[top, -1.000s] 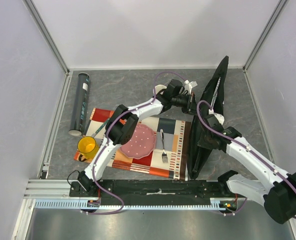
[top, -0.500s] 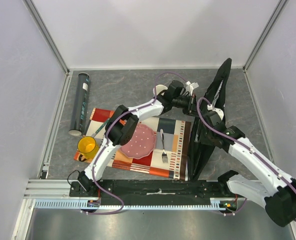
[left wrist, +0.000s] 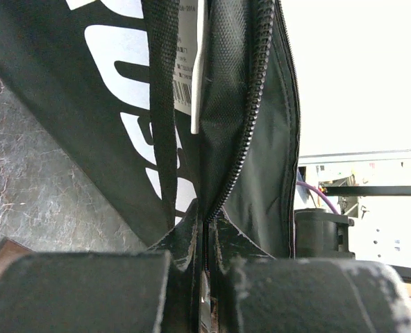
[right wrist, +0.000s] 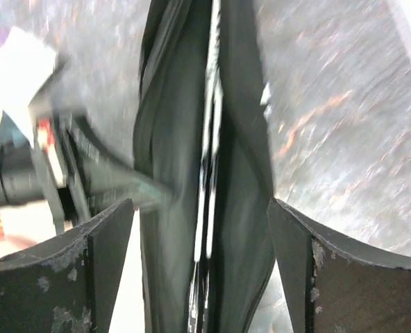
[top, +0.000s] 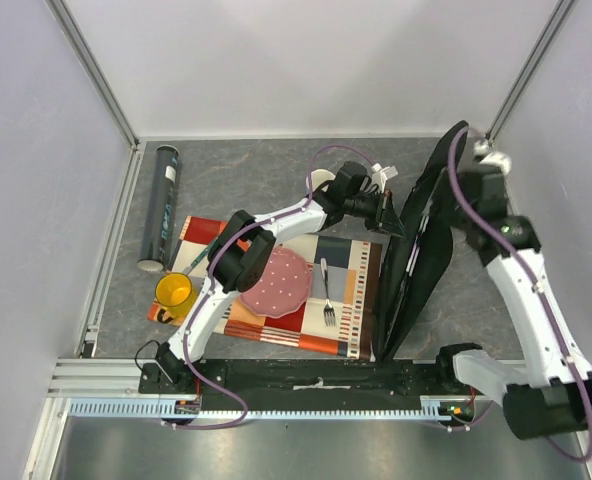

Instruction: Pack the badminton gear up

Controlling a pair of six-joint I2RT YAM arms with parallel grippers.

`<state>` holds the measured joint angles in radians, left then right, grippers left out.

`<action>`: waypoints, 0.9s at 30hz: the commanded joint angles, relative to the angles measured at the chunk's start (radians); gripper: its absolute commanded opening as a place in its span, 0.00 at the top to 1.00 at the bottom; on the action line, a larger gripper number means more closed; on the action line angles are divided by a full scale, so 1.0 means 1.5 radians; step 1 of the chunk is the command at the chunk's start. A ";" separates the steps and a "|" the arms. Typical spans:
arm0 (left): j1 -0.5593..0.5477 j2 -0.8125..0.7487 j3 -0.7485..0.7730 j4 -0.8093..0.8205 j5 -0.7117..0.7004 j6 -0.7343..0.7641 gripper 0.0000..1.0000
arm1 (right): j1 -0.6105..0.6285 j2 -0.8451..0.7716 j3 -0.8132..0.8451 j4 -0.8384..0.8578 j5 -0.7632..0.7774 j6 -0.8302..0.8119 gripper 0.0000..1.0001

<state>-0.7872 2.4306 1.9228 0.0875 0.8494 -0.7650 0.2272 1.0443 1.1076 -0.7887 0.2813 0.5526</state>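
One hold only: my left gripper (left wrist: 207, 232) pinches the bag (left wrist: 257, 139) edge; my right gripper (right wrist: 200, 225) gapes wide, so the bag may collapse.

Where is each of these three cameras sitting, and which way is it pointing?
Top external: high behind the bases, looking down at the table; left arm and right arm show.
Left wrist: on the left arm, looking along its shut left gripper, which pinches the racket bag.
Right wrist: on the right arm, looking down past its open right gripper.
All three show the racket bag.
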 commanded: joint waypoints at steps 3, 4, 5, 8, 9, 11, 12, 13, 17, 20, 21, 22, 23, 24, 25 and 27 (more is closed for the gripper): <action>-0.003 -0.036 0.017 0.016 0.020 -0.019 0.98 | -0.251 0.129 0.086 0.089 -0.225 -0.083 0.18; -0.003 -0.035 0.018 0.016 0.021 -0.019 0.98 | -0.280 0.155 0.085 0.106 -0.225 -0.087 0.19; -0.003 -0.035 0.017 0.017 0.019 -0.020 0.98 | -0.291 0.173 0.086 0.124 -0.220 -0.088 0.18; -0.003 -0.033 0.020 0.022 0.022 -0.028 0.98 | -0.329 0.240 0.082 0.239 -0.299 -0.056 0.20; -0.003 -0.034 0.021 0.022 0.022 -0.028 0.98 | -0.332 0.252 0.083 0.257 -0.296 -0.042 0.21; -0.003 -0.035 0.021 0.018 0.019 -0.026 0.98 | -0.333 0.284 0.097 0.276 -0.300 -0.014 0.30; -0.003 -0.036 0.022 0.018 0.018 -0.026 0.98 | -0.333 0.293 0.104 0.310 -0.311 -0.005 0.36; -0.003 -0.035 0.023 0.018 0.017 -0.026 0.98 | -0.333 0.305 0.106 0.328 -0.321 0.009 0.44; -0.004 -0.035 0.025 0.018 0.017 -0.028 0.98 | -0.332 0.316 0.124 0.382 -0.361 0.027 0.48; -0.004 -0.035 0.030 0.017 0.021 -0.029 0.98 | -0.332 0.330 0.137 0.345 -0.327 -0.003 0.39; -0.004 -0.035 0.031 0.018 0.020 -0.029 0.98 | -0.333 0.336 0.134 0.345 -0.340 -0.008 0.36; -0.005 -0.036 0.032 0.018 0.022 -0.029 0.98 | -0.333 0.344 0.130 0.354 -0.357 -0.008 0.35; -0.004 -0.035 0.035 0.018 0.021 -0.030 0.97 | -0.332 0.347 0.124 0.373 -0.374 -0.012 0.35; -0.004 -0.034 0.038 0.018 0.021 -0.031 0.97 | -0.331 0.347 0.118 0.388 -0.377 -0.012 0.35; -0.004 -0.033 0.041 0.018 0.023 -0.032 0.97 | -0.330 0.342 0.109 0.403 -0.365 -0.012 0.37; -0.005 -0.032 0.044 0.014 0.023 -0.032 0.97 | -0.330 0.345 0.103 0.427 -0.363 -0.001 0.48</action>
<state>-0.7887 2.4283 1.9331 0.0864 0.8513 -0.7776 -0.2718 1.5524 1.2667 -0.2615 -0.2394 0.5472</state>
